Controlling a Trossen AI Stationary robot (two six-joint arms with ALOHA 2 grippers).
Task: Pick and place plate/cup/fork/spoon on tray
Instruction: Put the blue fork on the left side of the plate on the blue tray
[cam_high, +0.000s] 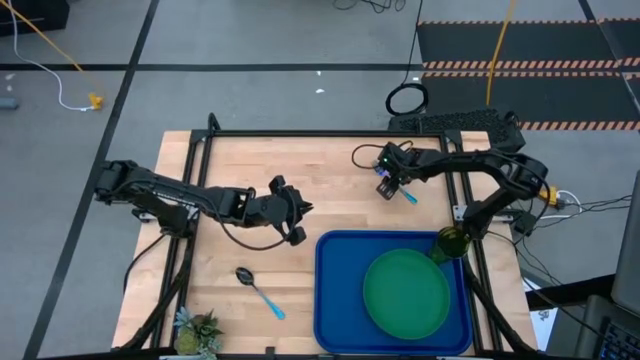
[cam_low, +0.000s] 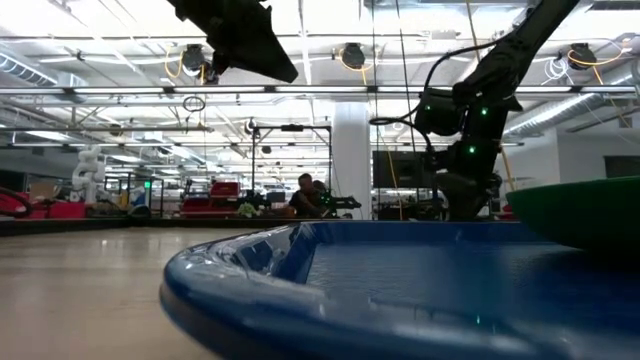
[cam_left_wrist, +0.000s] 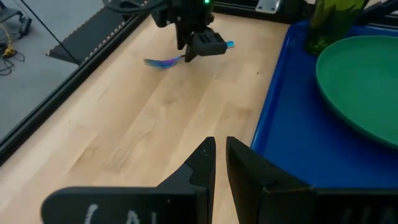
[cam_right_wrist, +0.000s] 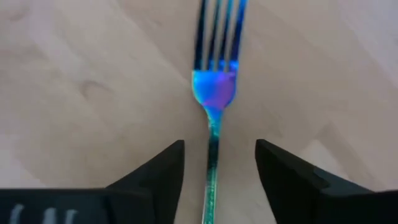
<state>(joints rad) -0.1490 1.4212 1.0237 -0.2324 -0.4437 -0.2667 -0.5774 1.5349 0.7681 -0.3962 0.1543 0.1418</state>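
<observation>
Straddling the slim iridescent metal fork (cam_right_wrist: 215, 93), right gripper (cam_right_wrist: 217, 163) fingers stand apart; left gripper (cam_left_wrist: 219, 163) fingers nearly together.

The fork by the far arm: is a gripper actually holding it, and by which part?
Not held. The right gripper stands open astride the fork's neck on the table; the left gripper is empty.

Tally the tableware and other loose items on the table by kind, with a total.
Tray: 1
Plate: 1
Cup: 1
Fork: 1
Spoon: 1
Potted plant: 1
Total: 6
</observation>
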